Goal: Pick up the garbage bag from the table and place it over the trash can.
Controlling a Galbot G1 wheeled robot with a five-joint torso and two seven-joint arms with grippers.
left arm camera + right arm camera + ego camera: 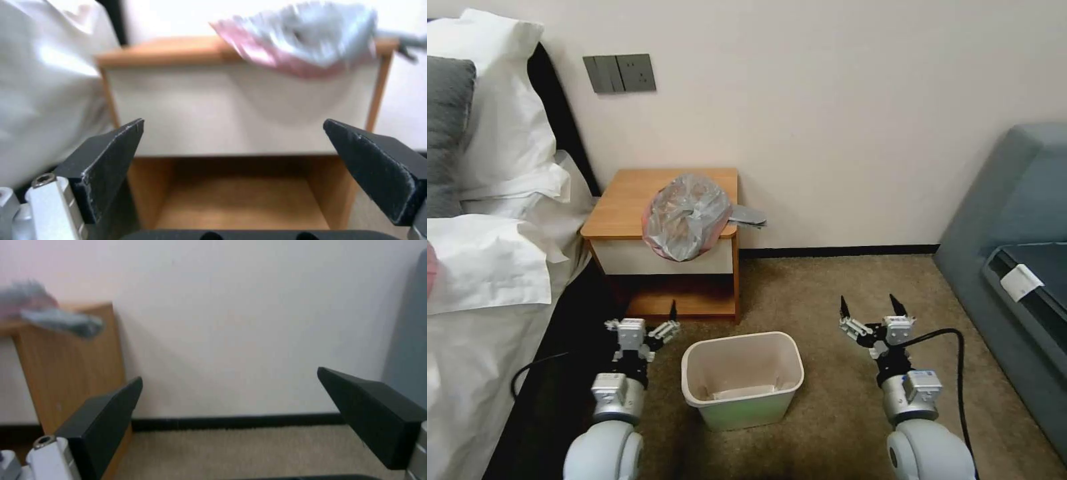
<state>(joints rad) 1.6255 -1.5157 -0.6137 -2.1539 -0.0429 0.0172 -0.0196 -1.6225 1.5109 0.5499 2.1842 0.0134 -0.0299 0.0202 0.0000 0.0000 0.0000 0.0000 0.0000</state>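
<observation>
The left gripper (657, 319) hung low, fingers spread wide and holding nothing, facing the desk (627, 200) and its open shelf. The garbage bag (686, 217) lay above and beyond it on the desk's top, draping over the front edge. The trash can (742, 379) stood on the carpet between both grippers. The right gripper (868, 308) hovered equally wide and empty.

Pale wall (827, 100), beige carpet (840, 293), grey sofa (1014, 220), bed (480, 280).
</observation>
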